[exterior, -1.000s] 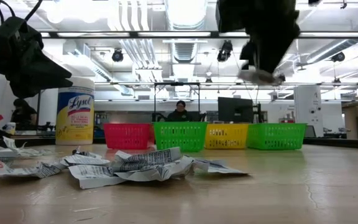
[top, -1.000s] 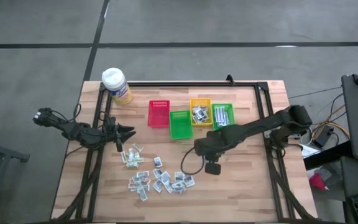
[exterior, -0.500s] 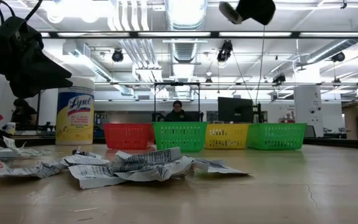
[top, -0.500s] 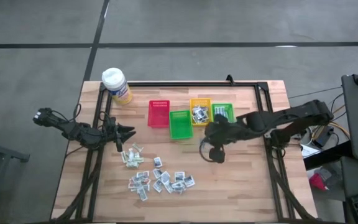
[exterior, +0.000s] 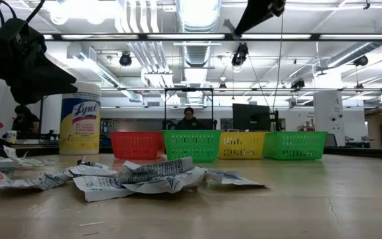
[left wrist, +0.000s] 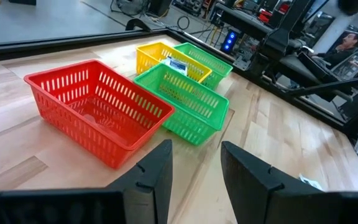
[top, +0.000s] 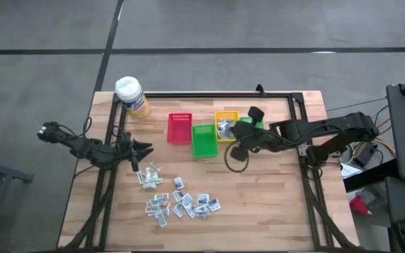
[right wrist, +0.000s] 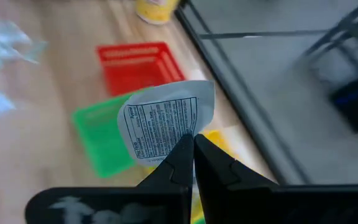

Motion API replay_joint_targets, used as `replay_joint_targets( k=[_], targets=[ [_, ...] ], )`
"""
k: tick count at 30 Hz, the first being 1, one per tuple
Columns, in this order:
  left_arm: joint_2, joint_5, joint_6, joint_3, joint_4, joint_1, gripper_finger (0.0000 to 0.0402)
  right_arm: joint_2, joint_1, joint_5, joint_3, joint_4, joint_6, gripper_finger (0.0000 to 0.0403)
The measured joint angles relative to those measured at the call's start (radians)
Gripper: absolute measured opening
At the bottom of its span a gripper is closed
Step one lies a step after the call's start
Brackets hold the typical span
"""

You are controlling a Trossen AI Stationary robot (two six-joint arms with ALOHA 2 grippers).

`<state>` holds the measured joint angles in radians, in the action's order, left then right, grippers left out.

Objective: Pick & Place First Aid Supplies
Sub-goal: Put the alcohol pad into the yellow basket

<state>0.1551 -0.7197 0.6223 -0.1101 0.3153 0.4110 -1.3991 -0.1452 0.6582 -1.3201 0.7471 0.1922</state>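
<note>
Wooden table (top: 273,211), dark frame rails along its edges. Landmark: yellow bin (top: 226,125), third in a row of four small bins across the middle of the table.

Right gripper (right wrist: 193,144) raised above the yellow bin, roughly over that bin and the green bin (top: 253,128) at the row's right end. Jaws pinched tight on one white packet (right wrist: 165,127) with printed text; packet sticks up past the fingertips, clear of the table.

Yellow bin already holds a few silvery packets (top: 225,128). Second green bin (top: 203,140) touches its left side, set slightly nearer the front; red bin (top: 179,128) left of that.

Loose first aid supplies (top: 181,202) lie scattered on the wood, front-left of the yellow bin and well apart from it; a smaller cluster (top: 149,177) sits further left.

Left gripper (top: 145,147) waits far left of the yellow bin, beyond the red one, jaws parted, nothing between them.

Wipes canister (top: 131,96), yellow with white cap, far back-left of the yellow bin
</note>
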Motion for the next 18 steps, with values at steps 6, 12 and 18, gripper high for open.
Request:
replay_joint_targets(
  k=[6, 12, 18],
  targets=[
    [0.000, -0.003, -0.001, 0.000, 0.000, 0.000, 0.0131, -0.051, 0.068, 0.023, 0.000, -0.012, -0.175, 0.0008],
    [0.000, -0.015, -0.003, 0.000, 0.000, 0.000, 0.0131, -0.119, 0.164, 0.023, 0.000, -0.027, -0.308, 0.0008],
    [0.000, -0.043, -0.044, 0.000, 0.000, 0.000, 0.0131, -0.181, 0.270, -0.002, -0.005, -0.025, -0.415, 0.0008]
  ],
)
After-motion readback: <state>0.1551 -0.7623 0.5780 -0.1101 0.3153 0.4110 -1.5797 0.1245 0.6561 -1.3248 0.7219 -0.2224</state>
